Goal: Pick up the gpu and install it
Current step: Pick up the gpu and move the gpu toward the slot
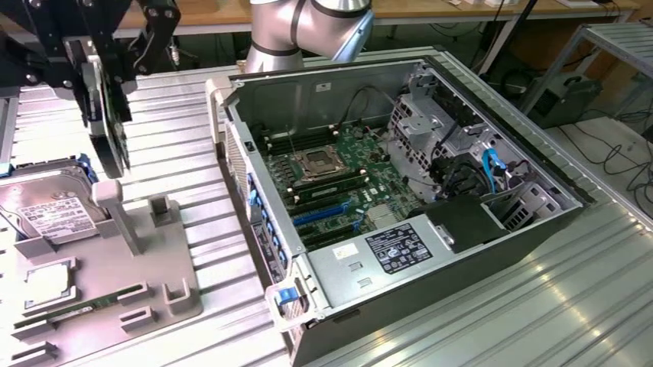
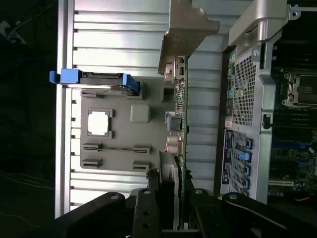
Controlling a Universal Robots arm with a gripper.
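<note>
Workbench (image 1: 531, 306) of ribbed silver metal, seen from above in the exterior view; on it, in the middle, lies 1 open computer case (image 1: 296, 95), its side panel off, with a green motherboard (image 1: 347, 176), a square processor socket (image 1: 314, 162) and blue slots (image 1: 321, 214) exposed inside; behind the case stands the gray robot arm (image 1: 296, 27); at the exterior view's left, just beside the case, sits a flat gray parts tray (image 1: 102, 260) with raised holders.

Above that tray, well apart from the case opening, hangs the gpu (image 1: 110, 145), held upright and edge-on, a dark flat card; its lower edge is close over a gray post of the tray, and whether they touch I cannot tell.

The black gripper (image 1: 107, 65) is clamped on the card's upper part; in the wrist view the 2 fingers (image 2: 148, 208) press against both faces of the gpu (image 2: 181, 99), with its green board edge and silver end bracket (image 2: 185, 29) reaching away from the gripper (image 2: 176, 198).

On the tray rest 1 silver hard drive (image 1: 46, 206) with a white label and blue side rails, 1 square processor chip (image 1: 46, 283), and 1 thin green memory stick (image 1: 92, 306).
</note>
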